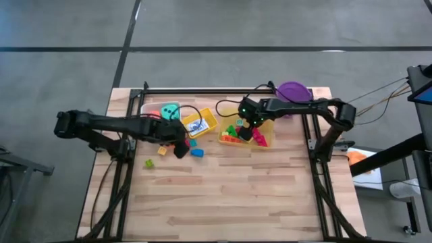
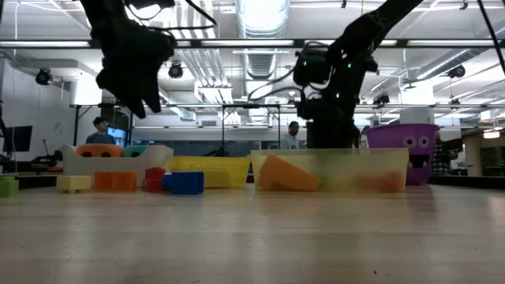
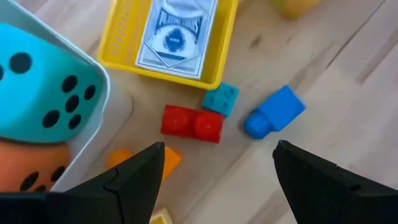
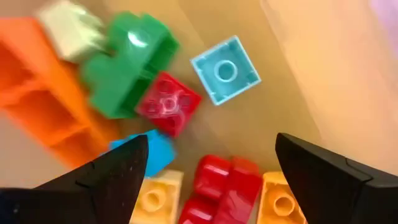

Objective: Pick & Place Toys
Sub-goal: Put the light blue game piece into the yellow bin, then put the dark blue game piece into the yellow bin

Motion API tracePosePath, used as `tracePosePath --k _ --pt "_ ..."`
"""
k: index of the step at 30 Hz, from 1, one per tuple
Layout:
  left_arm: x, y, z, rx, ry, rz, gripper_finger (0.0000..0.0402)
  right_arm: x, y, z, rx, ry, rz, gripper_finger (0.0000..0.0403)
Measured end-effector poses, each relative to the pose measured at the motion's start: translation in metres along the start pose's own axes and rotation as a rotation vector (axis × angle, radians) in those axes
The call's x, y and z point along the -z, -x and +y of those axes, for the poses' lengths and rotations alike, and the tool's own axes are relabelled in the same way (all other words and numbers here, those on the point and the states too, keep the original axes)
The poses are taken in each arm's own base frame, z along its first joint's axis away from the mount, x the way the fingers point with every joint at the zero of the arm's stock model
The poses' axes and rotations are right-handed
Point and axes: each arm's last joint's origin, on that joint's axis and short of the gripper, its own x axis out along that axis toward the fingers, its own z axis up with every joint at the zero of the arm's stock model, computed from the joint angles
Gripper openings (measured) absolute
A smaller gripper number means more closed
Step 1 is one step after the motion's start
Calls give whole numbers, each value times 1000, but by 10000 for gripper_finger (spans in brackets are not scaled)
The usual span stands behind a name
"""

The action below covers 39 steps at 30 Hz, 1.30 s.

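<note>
My left gripper (image 1: 179, 146) is open and empty above loose bricks on the table: a red brick (image 3: 191, 122), a teal brick (image 3: 220, 99), a blue brick (image 3: 273, 112) and an orange brick (image 3: 169, 158). The blue-white card box (image 3: 177, 34) lies in the yellow bin (image 1: 202, 123). The teal die (image 3: 43, 93) and the orange die (image 3: 28, 171) sit in a clear bin (image 1: 150, 108). My right gripper (image 1: 247, 130) is open and empty above a second clear bin (image 2: 331, 170) holding several bricks, among them a green brick (image 4: 127, 62), a red brick (image 4: 168, 102) and a light blue brick (image 4: 225, 68).
A purple bucket (image 1: 293, 90) stands at the far right, behind the brick bin. A green brick (image 1: 149, 163) and a yellow brick (image 1: 162, 150) lie on the table left of my left gripper. The near half of the wooden table (image 1: 223, 202) is bare. People show in the room beyond.
</note>
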Motion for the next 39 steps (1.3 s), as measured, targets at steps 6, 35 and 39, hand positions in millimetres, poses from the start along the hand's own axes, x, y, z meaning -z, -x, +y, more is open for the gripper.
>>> tracePosePath --k 6,35,39 --pt "-4 -30 -16 -11 -238 36 298 8 34 20 -29 14 -98 348" --pt "4 -106 -61 88 -740 89 298 153 65 104 -558 238 -582 348" --pt "7 -115 -62 83 -757 118 298 156 63 107 -587 247 -652 348"
